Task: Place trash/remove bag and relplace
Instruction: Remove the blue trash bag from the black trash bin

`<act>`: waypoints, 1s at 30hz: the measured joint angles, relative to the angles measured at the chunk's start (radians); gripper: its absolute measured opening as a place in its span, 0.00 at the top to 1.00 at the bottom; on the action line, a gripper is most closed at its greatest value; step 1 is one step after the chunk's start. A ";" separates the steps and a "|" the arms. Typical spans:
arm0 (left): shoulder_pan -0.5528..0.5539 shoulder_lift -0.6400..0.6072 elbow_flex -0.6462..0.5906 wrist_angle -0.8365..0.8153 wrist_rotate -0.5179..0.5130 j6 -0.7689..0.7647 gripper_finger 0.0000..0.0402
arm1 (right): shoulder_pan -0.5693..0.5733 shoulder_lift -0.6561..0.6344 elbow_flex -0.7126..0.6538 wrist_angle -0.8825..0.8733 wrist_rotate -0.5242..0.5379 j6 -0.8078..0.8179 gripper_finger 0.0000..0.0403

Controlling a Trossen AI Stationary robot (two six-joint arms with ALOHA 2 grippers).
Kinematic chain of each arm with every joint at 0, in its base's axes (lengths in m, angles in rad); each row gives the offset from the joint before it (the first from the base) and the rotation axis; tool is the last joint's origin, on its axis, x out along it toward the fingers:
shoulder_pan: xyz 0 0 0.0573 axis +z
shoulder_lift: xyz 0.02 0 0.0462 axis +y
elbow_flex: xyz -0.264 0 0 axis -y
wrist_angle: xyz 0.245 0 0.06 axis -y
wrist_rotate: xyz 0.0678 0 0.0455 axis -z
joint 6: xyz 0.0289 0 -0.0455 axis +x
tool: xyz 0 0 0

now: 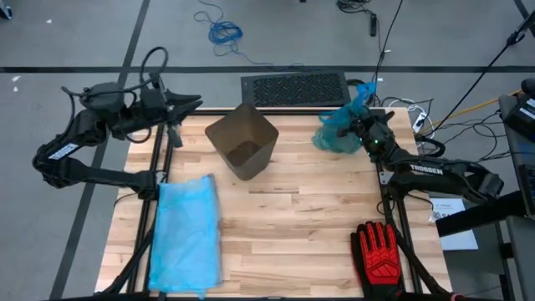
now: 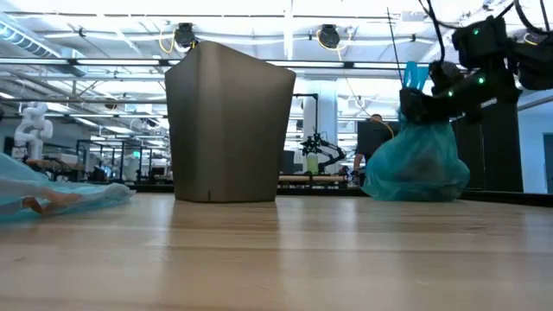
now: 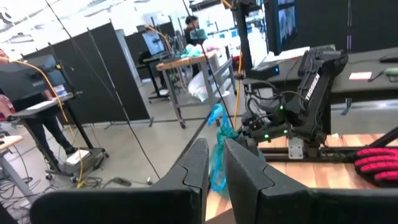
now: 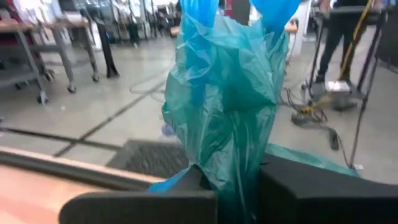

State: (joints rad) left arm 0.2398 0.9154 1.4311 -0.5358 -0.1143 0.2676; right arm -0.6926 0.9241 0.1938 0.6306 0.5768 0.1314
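Observation:
The brown bin (image 1: 242, 144) stands upright at the table's far middle with no bag in it. A filled blue bag (image 1: 334, 134) sits at the far right, and my right gripper (image 1: 363, 127) is shut on it. A flat blue bag (image 1: 185, 234) lies spread on the near left. My left gripper (image 1: 194, 103) hovers at the far left edge, level, pointing toward the bin. Its fingers (image 3: 198, 165) leave only a narrow gap with nothing in it. The trash is out of view. My right gripper pinches the filled bag's gathered neck (image 4: 231, 163), several bunched layers, between its two fingers. The fingers lie level and come from the table's right side. The bag's loose top ends (image 2: 413, 76) stick up above the hold, and its bulging bottom (image 2: 415, 192) rests on the table.
A red-and-black glove (image 1: 380, 255) lies at the near right. A dark mat (image 1: 292, 88) sits beyond the table's far edge behind the bin. Bare wood (image 1: 292, 217) spreads across the middle and near side. Cables and stands crowd the floor to the right.

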 joint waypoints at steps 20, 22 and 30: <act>0.000 0.052 0.000 -0.008 -0.034 -0.027 0.88 | 0.000 0.291 -0.055 -0.032 0.081 0.163 1.00; 0.000 0.052 0.000 -0.021 -0.034 -0.028 0.88 | 0.000 0.290 -0.055 -0.030 0.080 0.162 1.00; 0.000 0.052 0.000 -0.084 -0.034 -0.053 0.88 | 0.006 0.200 -0.054 0.010 0.044 0.153 0.99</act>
State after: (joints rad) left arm 0.2398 0.9672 1.4311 -0.6199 -0.1478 0.2142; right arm -0.6868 1.1240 0.1402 0.6408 0.6211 0.2847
